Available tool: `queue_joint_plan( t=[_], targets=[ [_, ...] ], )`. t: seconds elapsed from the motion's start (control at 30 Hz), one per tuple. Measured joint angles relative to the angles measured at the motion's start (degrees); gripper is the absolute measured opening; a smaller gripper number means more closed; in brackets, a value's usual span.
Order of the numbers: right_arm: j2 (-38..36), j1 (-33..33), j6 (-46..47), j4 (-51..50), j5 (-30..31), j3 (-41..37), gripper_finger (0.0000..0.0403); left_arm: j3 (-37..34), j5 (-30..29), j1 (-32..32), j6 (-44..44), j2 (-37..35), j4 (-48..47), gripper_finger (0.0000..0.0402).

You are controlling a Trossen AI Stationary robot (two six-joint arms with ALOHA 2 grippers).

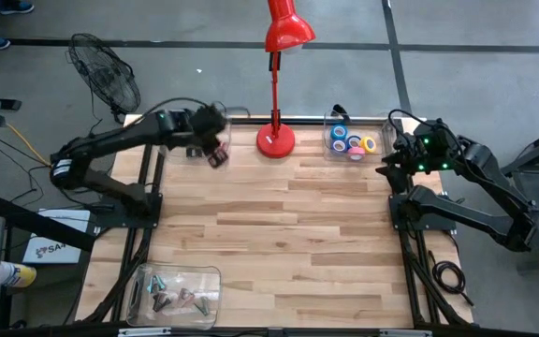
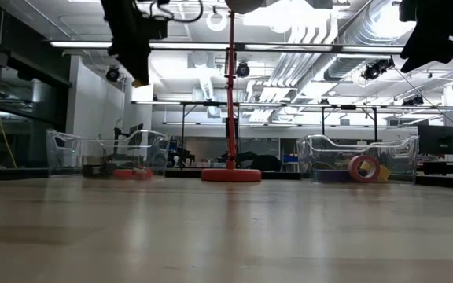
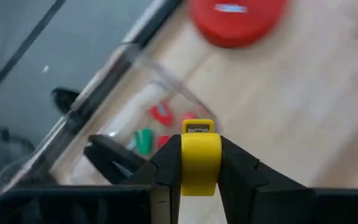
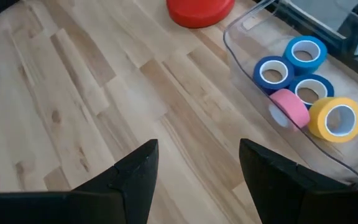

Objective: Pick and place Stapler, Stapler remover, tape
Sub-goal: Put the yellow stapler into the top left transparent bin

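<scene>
My left gripper hangs above the table's far left, shut on a small yellow stapler. Below it stands a clear bin holding red and green small items and a long black thing, partly hidden by my fingers. The tape rolls, blue, pink and yellow, lie in a second clear bin at the far right. My right gripper waits open above the table beside that bin, holding nothing. My left gripper pinches the yellow stapler by its two opposite sides between the two fingers. The fingers slant downward from above. The stapler is lifted clear of the table and the bin, one end sticking out past the fingertips.
A red desk lamp stands with its round base at the far middle, between the two bins. A third clear bin with several small items sits at the near left corner. The middle of the wooden table is bare.
</scene>
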Motion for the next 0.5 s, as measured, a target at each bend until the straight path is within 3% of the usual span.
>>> queue_joint_plan(
  t=[0.33, 0.5],
  targets=[
    [0.0, 0.0, 4.3, 0.7, 1.8, 0.0, 0.0216, -6.8, 0.5, 17.2, -12.5, 0.8, 8.4, 0.0073],
    [0.1, 0.0, 5.2, 0.7, 4.1, 0.0, 0.0216, -9.6, 4.0, 23.5, -16.4, 2.3, 9.1, 0.0074]
  ],
)
